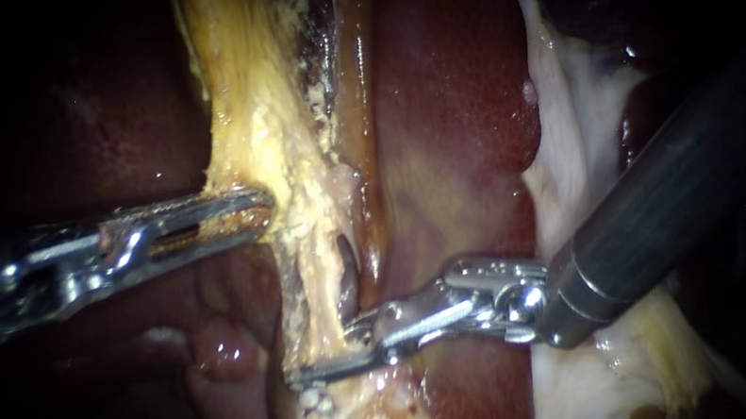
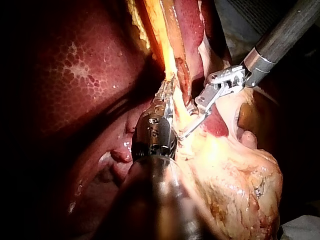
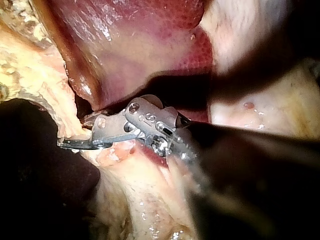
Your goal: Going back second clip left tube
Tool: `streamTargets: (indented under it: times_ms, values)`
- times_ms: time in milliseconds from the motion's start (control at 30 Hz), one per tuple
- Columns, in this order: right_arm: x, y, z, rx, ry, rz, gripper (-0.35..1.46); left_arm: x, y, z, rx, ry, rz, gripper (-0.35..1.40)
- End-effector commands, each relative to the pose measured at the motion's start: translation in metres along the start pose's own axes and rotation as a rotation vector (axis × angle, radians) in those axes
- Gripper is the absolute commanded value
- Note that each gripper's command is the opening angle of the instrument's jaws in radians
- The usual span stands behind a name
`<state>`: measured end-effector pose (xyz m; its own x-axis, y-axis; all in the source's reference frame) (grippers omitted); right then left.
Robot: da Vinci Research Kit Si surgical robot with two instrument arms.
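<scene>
Right instrument (image 1: 319,351) shaft sat nearest the lens, in from the right. Its claw was spread and straddled the left tube (image 1: 311,288) low down, not clamped on it. Left instrument (image 1: 260,206) claw was clenched on the yellow tissue (image 1: 233,113) beside that tube. Liver (image 1: 449,133) lay behind. A pale beaded bit (image 1: 314,400) just under the right claw was maybe a clip, couldn't tell. Judged: withdrawal not done, since the claw had yet to clear the tube and back out.
</scene>
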<state>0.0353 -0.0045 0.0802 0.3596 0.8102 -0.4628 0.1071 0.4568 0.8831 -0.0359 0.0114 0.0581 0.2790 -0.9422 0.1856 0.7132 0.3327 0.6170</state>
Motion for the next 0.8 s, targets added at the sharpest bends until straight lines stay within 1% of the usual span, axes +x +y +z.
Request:
streamTargets:
  times_ms: [33,200,233,267,300,333,367,400,500,633,800]
  values:
    - [0.0000,0.0000,0.0000,0.001,0.000,-0.001,-0.35,0.0000,0.0000,0.0000,-0.002,-0.003,-0.001,-0.35]
    - [0.0000,-0.0002,-0.0003,-0.004,-0.007,0.006,-0.35,0.0000,0.0001,-0.0001,-0.002,-0.002,0.000,-0.35]
    - [0.0000,-0.0002,-0.0004,-0.004,-0.007,0.006,-0.22,0.0000,0.0001,-0.0001,-0.002,-0.002,0.000,-0.35]
    - [0.0000,-0.0002,-0.0005,-0.004,-0.007,0.006,-0.01,0.0000,0.0001,-0.0001,-0.002,-0.002,0.000,-0.35]
    - [0.0000,-0.0003,-0.0006,-0.014,-0.001,0.006,0.27,0.0000,0.0001,-0.0001,-0.002,-0.002,0.000,-0.35]
    - [0.0000,-0.0003,-0.0007,-0.029,0.008,0.005,0.40,0.0001,0.0001,-0.0001,-0.002,-0.002,0.000,-0.35]
    - [0.0000,-0.0004,-0.0010,-0.041,0.016,0.006,0.46,0.0001,0.0002,-0.0001,-0.002,-0.002,0.000,-0.35]
    - [0.0001,-0.0005,-0.0013,-0.046,0.019,0.013,0.49,0.0001,0.0002,-0.0001,-0.001,-0.002,0.000,-0.35]
    - [0.0006,-0.0008,-0.0027,-0.053,0.024,-0.022,0.55,0.0001,0.0003,-0.0002,-0.001,-0.002,0.000,-0.35]
    - [0.0015,-0.0014,-0.0056,-0.075,0.045,-0.111,0.58,0.0001,0.0004,-0.0002,-0.001,-0.002,0.001,-0.35]
    - [0.0024,-0.0023,-0.0096,-0.098,0.050,-0.229,0.60,0.0001,0.0005,-0.0003,0.000,-0.002,0.001,-0.35]
